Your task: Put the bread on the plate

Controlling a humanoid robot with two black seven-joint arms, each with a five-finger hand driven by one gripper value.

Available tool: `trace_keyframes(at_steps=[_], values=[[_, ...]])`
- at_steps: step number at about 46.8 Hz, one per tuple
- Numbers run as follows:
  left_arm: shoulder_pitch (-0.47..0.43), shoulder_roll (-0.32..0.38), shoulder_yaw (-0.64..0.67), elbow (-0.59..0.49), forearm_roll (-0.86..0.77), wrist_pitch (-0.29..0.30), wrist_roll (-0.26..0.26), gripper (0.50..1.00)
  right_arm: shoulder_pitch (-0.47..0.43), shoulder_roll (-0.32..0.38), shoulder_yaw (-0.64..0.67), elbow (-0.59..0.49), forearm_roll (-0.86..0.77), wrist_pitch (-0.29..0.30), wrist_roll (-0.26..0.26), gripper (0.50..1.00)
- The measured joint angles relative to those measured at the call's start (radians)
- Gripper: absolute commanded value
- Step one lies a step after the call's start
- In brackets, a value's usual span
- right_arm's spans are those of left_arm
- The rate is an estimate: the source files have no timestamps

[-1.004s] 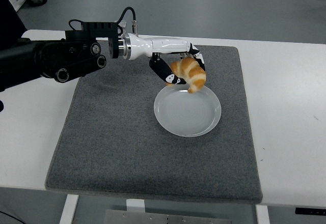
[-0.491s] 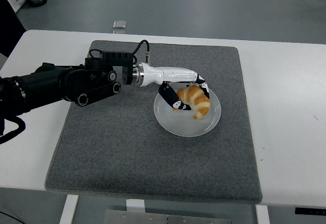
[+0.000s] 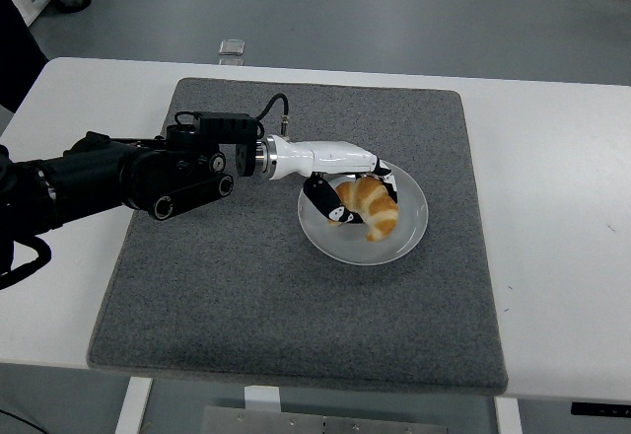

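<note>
The left hand (image 3: 347,189) is gripping the golden, soft, light croissant (image 3: 371,204) by its middle, over the round white plate (image 3: 414,227).

One high head view over the tabletop

A single camera looks forward and down from high on the robot's side. The white tabletop (image 3: 552,207) fills most of the picture, its near edge at 6 o'clock, bare floor beyond at 12. The grey mat (image 3: 246,286) sits centred, at middling range. The left arm (image 3: 118,173) enters from 9 o'clock.
</note>
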Motion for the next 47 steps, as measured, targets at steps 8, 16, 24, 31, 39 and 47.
trace_keyframes(at_steps=[8, 16, 24, 31, 39, 47], values=[[-0.001, -0.009, 0.004, 0.028, 0.000, 0.002, 0.000, 0.500, 0.000, 0.000, 0.000, 0.000, 0.000, 0.000, 0.000, 0.952], [-0.003, -0.011, 0.005, 0.028, -0.001, 0.003, 0.000, 0.500, 0.000, 0.000, 0.000, 0.000, 0.000, 0.000, 0.000, 0.952], [-0.003, -0.013, 0.004, 0.028, -0.003, 0.004, 0.000, 0.527, 0.000, 0.000, 0.000, 0.000, 0.000, 0.000, 0.000, 0.954], [-0.003, -0.013, 0.002, 0.028, -0.011, 0.005, 0.000, 0.758, 0.000, 0.000, 0.000, 0.000, 0.000, 0.000, 0.000, 0.952], [-0.003, -0.013, 0.001, 0.027, -0.017, 0.005, 0.000, 0.923, 0.000, 0.000, 0.000, 0.000, 0.000, 0.000, 0.000, 0.952], [-0.003, -0.013, -0.003, 0.025, -0.021, 0.005, 0.000, 0.990, 0.000, 0.000, 0.000, 0.000, 0.000, 0.000, 0.000, 0.952]])
